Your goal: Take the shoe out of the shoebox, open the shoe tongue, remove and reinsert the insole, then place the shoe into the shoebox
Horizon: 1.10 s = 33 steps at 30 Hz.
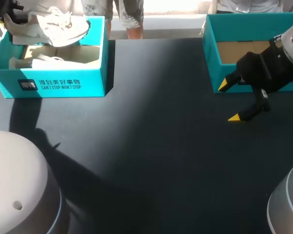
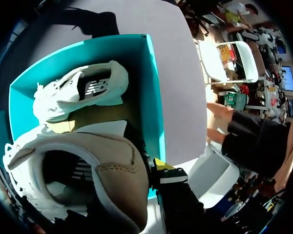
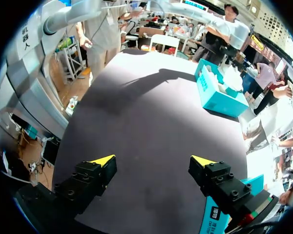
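Note:
A white and beige shoe point(image 1: 49, 27) hangs over the teal shoebox point(image 1: 53, 85) at the far left. My left gripper point(image 2: 149, 168) is shut on its heel collar point(image 2: 119, 175); only one of its yellow tips shows, the other is hidden inside the shoe. A second white shoe point(image 2: 83, 90) lies on its side in the shoebox point(image 2: 154, 97). My right gripper point(image 1: 229, 101) stands open near the right edge, high over the table with nothing between its fingers. Its wrist view shows the right gripper point(image 3: 153, 161) over bare table, the shoebox point(image 3: 219, 95) far ahead of it.
A second teal box point(image 1: 212, 58) with a brown cardboard floor stands at the far right, just behind my right gripper. The black table point(image 1: 151, 156) stretches between the two boxes.

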{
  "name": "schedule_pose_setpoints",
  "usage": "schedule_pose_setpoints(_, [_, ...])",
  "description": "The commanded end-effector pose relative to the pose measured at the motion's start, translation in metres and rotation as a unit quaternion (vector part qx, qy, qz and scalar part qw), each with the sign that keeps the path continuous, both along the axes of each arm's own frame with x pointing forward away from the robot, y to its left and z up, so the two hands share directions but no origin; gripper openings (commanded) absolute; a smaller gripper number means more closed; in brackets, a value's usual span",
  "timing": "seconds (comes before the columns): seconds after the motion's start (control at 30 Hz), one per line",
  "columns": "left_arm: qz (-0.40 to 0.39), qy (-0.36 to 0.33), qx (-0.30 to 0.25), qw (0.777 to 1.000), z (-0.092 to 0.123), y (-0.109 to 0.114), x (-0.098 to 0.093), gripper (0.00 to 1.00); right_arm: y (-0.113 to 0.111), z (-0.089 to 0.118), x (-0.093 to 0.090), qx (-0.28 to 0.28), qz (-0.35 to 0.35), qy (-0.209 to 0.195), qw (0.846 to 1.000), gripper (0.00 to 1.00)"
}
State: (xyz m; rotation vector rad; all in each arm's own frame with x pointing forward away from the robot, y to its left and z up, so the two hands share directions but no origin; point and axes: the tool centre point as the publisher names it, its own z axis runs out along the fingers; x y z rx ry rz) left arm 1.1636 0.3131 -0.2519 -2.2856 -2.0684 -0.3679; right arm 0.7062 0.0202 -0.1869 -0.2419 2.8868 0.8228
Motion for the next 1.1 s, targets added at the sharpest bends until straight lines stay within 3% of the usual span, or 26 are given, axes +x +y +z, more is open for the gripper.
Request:
schedule_pose_setpoints(0.03, [0.002,0.007,0.0,1.0,-0.017,-0.001,0.011,0.0,0.001,-0.001,0.001,-0.001,0.001,0.001,1.0,1.0])
schedule_pose_setpoints(0.53, [0.024,0.013,-0.004,1.0,-0.076,-0.002,0.016,0.0,0.001,-0.001,0.001,-0.001,0.001,0.001,1.0,1.0])
schedule_pose_setpoints(1.07, [0.027,0.028,-0.007,0.999,-0.112,-0.01,0.025,0.0,0.001,-0.001,0.001,-0.001,0.001,0.001,1.0,1.0])
schedule_pose_setpoints(1.1, [0.027,0.029,-0.006,0.999,-0.113,-0.01,0.025,0.11,0.001,-0.001,0.001,-0.001,0.001,0.001,1.0,1.0])
